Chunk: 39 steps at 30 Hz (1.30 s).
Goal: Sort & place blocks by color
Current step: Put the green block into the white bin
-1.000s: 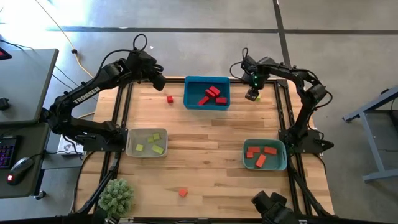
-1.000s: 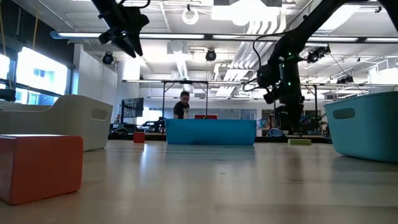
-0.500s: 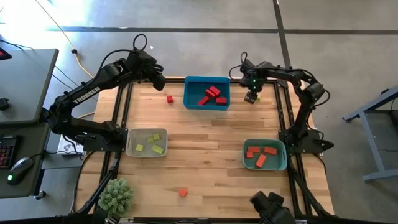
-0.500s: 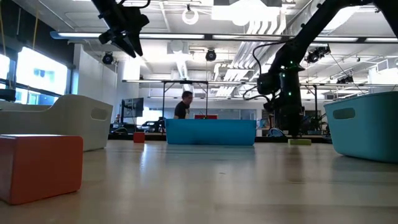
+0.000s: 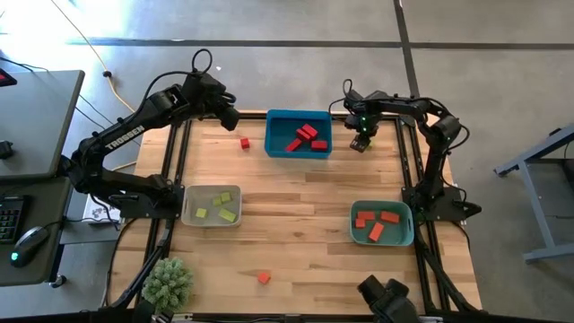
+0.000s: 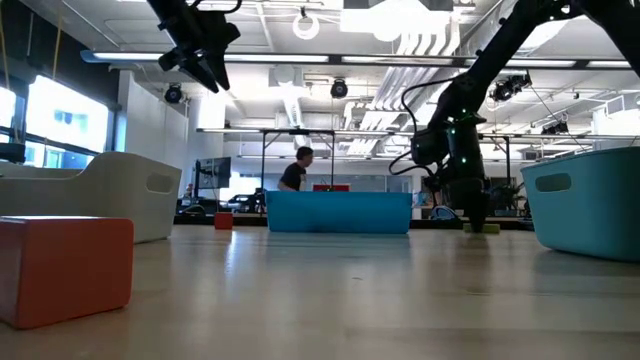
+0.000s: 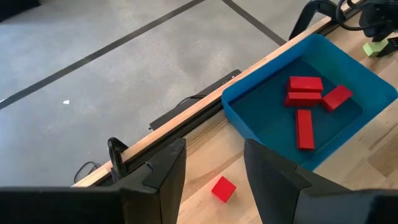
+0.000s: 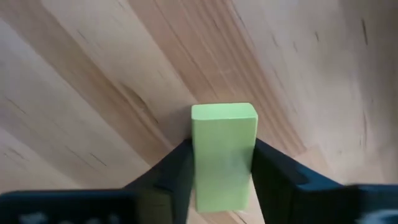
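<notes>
right gripper (image 8: pixel 221 177) is down on the table, fingers pinched on both sides of the yellow-green block (image 8: pixel 222 149), upper right in high view just right of the blue tray (image 5: pixel 272 135); block sticks out past the tips, so a shallow grip may slip or twist on lift. left gripper (image 5: pixel 230 117), part open and empty, hovers upper left near a red cube (image 5: pixel 244 143)

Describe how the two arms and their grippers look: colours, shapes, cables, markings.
Both arms are black, built of jointed tubular links. The left arm carries white TROSSEN lettering along one link, and a thin black cable loops above its wrist. The right arm shows a small green light near its wrist and loose black cabling. The left gripper and the right gripper each have two dark, flat, angular fingers.
</notes>
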{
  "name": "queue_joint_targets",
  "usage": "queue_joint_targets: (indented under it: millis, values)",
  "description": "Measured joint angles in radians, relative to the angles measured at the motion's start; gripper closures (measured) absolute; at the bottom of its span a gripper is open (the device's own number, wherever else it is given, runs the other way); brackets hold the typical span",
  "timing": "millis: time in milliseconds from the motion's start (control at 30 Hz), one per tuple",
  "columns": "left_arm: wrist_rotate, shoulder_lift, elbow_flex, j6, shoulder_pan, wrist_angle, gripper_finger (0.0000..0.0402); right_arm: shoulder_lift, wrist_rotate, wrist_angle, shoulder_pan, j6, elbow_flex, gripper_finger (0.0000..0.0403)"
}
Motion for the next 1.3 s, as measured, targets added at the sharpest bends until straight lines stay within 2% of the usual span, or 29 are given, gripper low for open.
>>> queue_joint_targets:
  millis: [100, 300, 500, 667, 933, 1100, 1300]
  values:
    - [0.000, 0.000, 0.000, 0.000, 0.000, 0.000, 0.0250, 0.001, 0.005, 0.002, 0.000, 0.028, -0.001, 0.0311]
    - [0.001, 0.000, 0.000, 0.000, 0.000, 0.000, 0.0250, 0.007, -0.001, -0.041, 0.005, 0.066, 0.026, 0.0311]
    - [0.001, 0.000, 0.000, 0.000, 0.000, 0.000, 0.0250, 0.010, -0.099, -0.151, 0.034, 0.140, 0.126, 0.0311]
    - [0.003, 0.000, 0.000, -0.021, 0.000, 0.000, 0.0250, 0.002, -0.078, -0.265, 0.083, 0.196, 0.204, 0.0311]
    - [0.017, 0.000, 0.000, -0.028, 0.000, 0.000, 0.0240, -0.091, -0.020, -0.377, 0.169, 0.326, 0.307, 0.0311]
    - [0.054, 0.000, 0.000, -0.027, 0.000, 0.000, 0.0215, -0.166, -0.018, -0.370, 0.228, 0.452, 0.377, 0.0311]
    - [0.056, 0.000, 0.000, -0.038, -0.001, 0.001, 0.0205, -0.250, 0.005, -0.254, 0.327, 0.612, 0.436, 0.0311]
